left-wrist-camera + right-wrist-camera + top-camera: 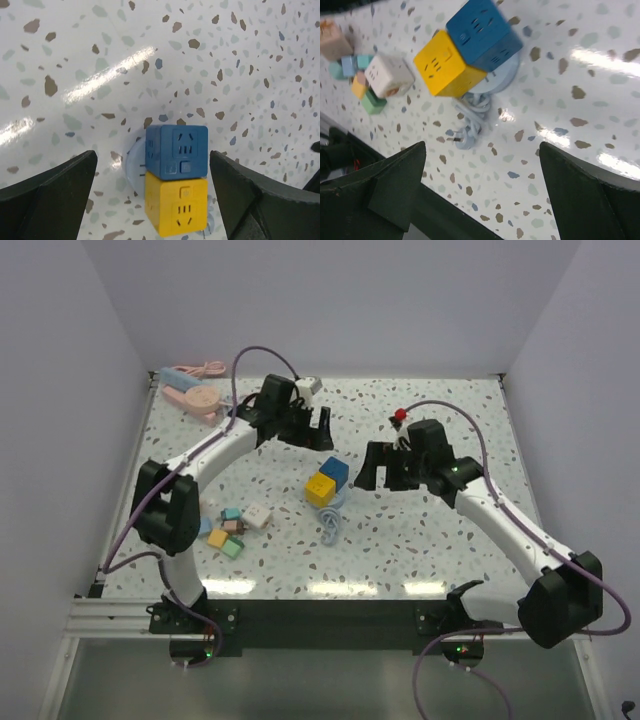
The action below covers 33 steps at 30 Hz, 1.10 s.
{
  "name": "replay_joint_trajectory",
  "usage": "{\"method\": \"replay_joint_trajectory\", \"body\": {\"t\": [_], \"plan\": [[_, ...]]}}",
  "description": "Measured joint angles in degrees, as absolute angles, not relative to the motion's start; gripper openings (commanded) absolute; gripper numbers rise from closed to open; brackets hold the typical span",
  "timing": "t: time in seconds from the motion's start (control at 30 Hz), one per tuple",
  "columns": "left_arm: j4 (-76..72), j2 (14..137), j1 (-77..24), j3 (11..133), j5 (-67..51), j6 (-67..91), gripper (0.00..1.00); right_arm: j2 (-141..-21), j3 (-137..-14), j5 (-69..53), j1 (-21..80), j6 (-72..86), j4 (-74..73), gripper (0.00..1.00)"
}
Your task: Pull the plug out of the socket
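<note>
- A blue cube socket is sitting on the speckled table, showing slotted outlet faces on its top and sides.
- A yellow cube of the same kind is pressing flush against one blue face, so the two are lying joined in a row.
- A pale blue round disc is lying under the pair, partly hidden.
- A pale cable is trailing from the disc in loose loops, its pronged plug end resting flat on the table near the yellow cube.
</note>
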<state>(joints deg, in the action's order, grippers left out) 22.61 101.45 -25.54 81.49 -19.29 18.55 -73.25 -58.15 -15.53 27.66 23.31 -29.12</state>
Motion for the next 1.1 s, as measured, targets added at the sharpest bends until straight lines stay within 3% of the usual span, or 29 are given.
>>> {"method": "replay_joint_trajectory", "body": {"t": [0.2,0.57,0.6,0.7,0.73,0.83,0.97,1.1], "plan": [[31.0,112.8,-31.9,94.3,-18.0,7.3,1.0,-68.4,-58.0,-9.1,22.1,27.8,-30.4,0.99],[39.6,119.2,-38.7,97.7,-9.1,-1.3,0.97,-66.6,-57.7,-4.7,21.7,28.0,-34.2,0.99],[39.8,119.7,-38.9,98.0,-7.9,-1.3,0.92,-66.6,-57.5,-4.6,21.7,28.0,-34.2,0.98],[39.9,121.4,-39.4,98.1,-6.5,-1.1,0.63,-66.6,-56.1,-4.9,21.6,28.3,-33.6,0.93],[40.0,121.8,-39.5,98.1,-6.6,-0.8,0.42,-66.6,-55.3,-5.6,21.5,28.4,-33.1,0.92],[39.9,121.9,-39.8,98.3,-6.5,-1.1,0.0,-66.9,-53.1,-7.6,21.5,29.1,-31.9,0.89],[38.2,121.1,-39.7,96.9,-6.8,0.8,0.0,-68.1,-51.3,-11.8,21.4,30.4,-28.7,0.81],[34.2,117.9,-38.9,92.3,-9.6,5.9,0.0,-69.8,-49.0,-16.4,21.3,32.6,-23.4,0.8]]}}
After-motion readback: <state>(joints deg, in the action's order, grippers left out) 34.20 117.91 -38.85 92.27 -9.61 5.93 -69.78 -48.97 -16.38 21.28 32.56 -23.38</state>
